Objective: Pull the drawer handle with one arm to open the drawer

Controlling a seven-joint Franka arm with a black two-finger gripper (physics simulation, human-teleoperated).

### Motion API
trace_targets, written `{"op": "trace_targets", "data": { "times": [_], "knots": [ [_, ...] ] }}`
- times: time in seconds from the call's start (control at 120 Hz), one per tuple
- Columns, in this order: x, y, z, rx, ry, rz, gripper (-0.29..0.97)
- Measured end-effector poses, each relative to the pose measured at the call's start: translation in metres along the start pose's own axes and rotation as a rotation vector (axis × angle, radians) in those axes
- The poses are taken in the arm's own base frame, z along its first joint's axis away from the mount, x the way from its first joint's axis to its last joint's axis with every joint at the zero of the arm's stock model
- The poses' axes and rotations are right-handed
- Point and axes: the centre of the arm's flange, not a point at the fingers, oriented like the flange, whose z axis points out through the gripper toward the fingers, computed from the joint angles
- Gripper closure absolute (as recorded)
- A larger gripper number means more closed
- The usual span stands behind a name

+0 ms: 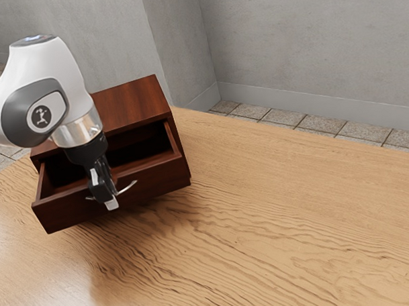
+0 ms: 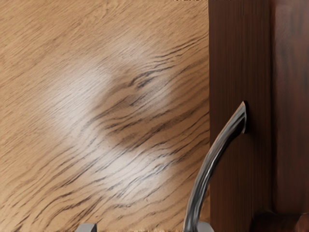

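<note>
A dark wooden cabinet stands on the table, toward the exterior view's left. Its drawer is pulled out part of the way, and its hollow inside shows. A curved silver handle sits on the drawer front. My black gripper hangs right at that handle, pointing down in front of the drawer. In the wrist view the handle arcs off the drawer front down to my gripper. It lies close beside one fingertip, while the other stands well apart from it. The gripper is open.
The cabinet rests on a broad wooden table that stretches toward the exterior view's right and front. Grey walls and a tiled floor lie behind it. My white arm leans over the cabinet's left side.
</note>
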Motion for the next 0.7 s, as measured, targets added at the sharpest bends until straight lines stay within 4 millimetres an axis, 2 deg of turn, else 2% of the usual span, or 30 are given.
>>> {"op": "trace_targets", "data": {
  "times": [0.233, 0.7],
  "knots": [
    [0.010, 0.006, -0.004, -0.005, 0.001, -0.033, 0.39],
    [0.008, 0.005, -0.003, 0.002, 0.004, -0.035, 0.35]
  ]
}}
